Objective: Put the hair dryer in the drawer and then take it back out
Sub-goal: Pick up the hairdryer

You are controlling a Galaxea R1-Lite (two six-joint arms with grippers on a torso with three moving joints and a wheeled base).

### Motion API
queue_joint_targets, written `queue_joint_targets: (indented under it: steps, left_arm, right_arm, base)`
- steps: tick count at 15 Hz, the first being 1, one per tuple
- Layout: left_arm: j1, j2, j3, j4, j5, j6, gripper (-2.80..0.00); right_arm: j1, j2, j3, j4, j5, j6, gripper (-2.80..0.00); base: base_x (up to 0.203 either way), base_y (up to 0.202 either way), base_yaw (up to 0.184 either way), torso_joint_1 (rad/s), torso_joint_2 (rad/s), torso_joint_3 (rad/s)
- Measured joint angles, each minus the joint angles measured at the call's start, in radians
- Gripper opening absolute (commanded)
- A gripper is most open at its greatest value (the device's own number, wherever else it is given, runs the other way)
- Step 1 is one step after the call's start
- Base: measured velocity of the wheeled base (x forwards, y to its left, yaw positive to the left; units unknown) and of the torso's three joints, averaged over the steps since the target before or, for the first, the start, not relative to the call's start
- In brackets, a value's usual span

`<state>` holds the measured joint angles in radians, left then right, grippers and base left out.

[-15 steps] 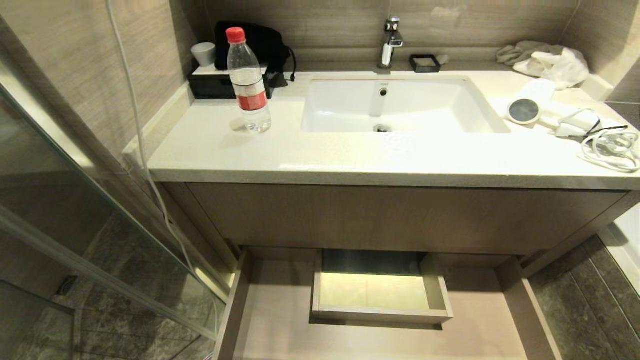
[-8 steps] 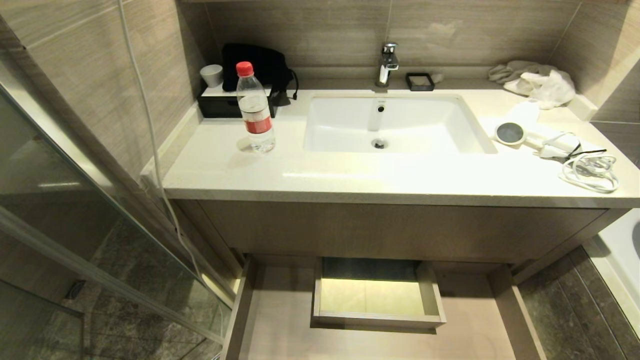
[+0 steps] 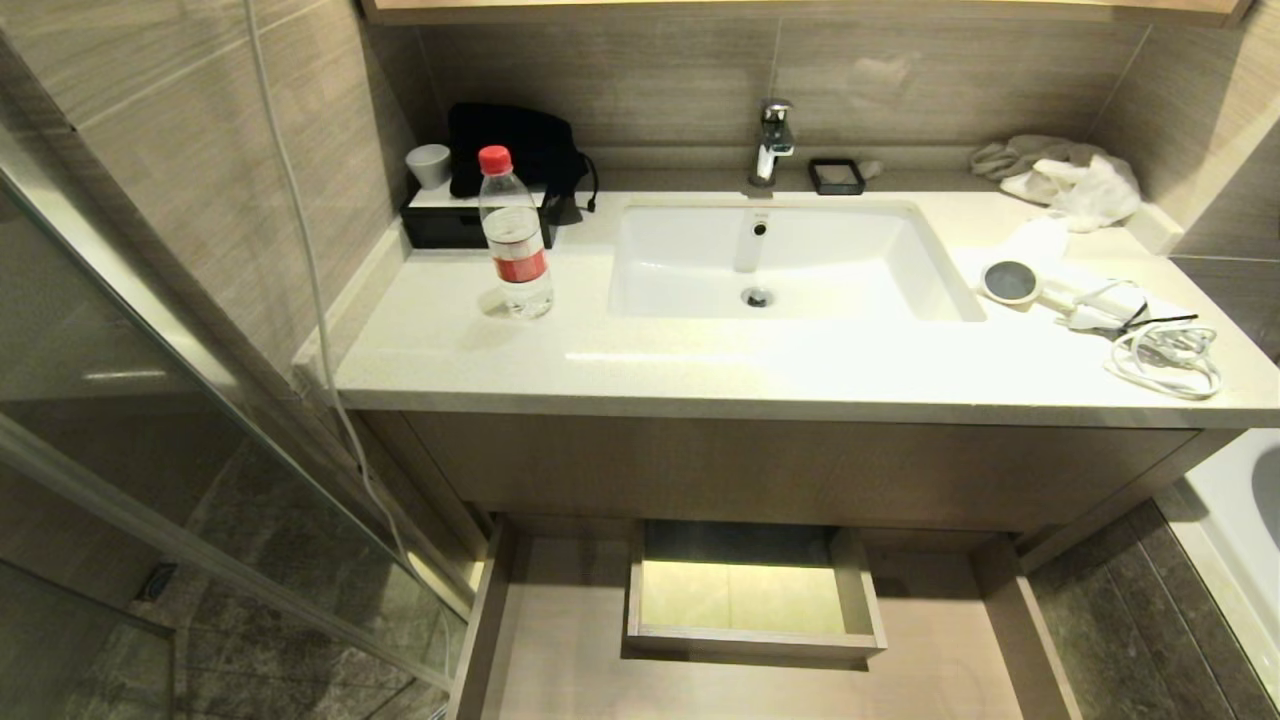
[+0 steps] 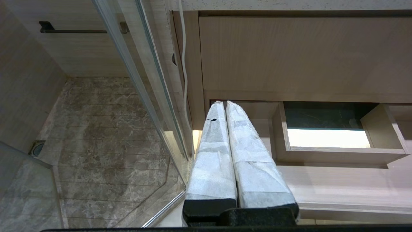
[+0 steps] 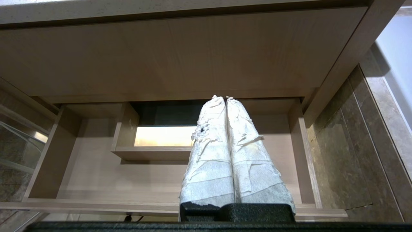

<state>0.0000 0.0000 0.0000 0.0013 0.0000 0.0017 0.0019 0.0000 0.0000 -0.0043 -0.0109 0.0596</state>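
Note:
The small white hair dryer (image 3: 1040, 285) lies on the right of the counter, its dark round end facing the sink and its white cord (image 3: 1165, 360) coiled beside it. Below the vanity the wide beige drawer (image 3: 560, 640) stands pulled out, with a boxed cut-out (image 3: 752, 600) in its middle and nothing lying in it. Neither arm shows in the head view. My left gripper (image 4: 221, 103) is shut and empty, hanging in front of the drawer's left end (image 4: 322, 180). My right gripper (image 5: 221, 97) is shut and empty above the drawer's right half (image 5: 96, 180).
A water bottle (image 3: 515, 245) stands left of the sink (image 3: 850, 260), with a black bag (image 3: 515, 140), a black box and a cup behind it. A crumpled towel (image 3: 1070, 175) lies at the back right. A glass shower door (image 3: 200, 420) borders the left; a bathtub edge (image 3: 1240, 520) is on the right.
The whole head view has shifted: the counter has slid down and shrunk in the picture as the camera rose. Nothing on the counter or in the drawer has moved.

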Motion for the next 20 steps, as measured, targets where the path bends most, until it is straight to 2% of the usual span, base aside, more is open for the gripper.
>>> queue_joint_targets:
  steps: [12,20]
  left_arm:
    - [0.0,0.0,0.0,0.0,0.0,0.0,-2.8]
    - [0.0,0.0,0.0,0.0,0.0,0.0,-2.8]
  right_arm:
    - [0.0,0.0,0.0,0.001,0.002,-0.004,-2.8]
    - [0.0,0.0,0.0,0.001,0.002,-0.004,-2.8]
  base:
    - [0.0,0.0,0.0,0.005,0.0,0.004]
    - [0.0,0.0,0.0,0.288,-0.11,0.173]
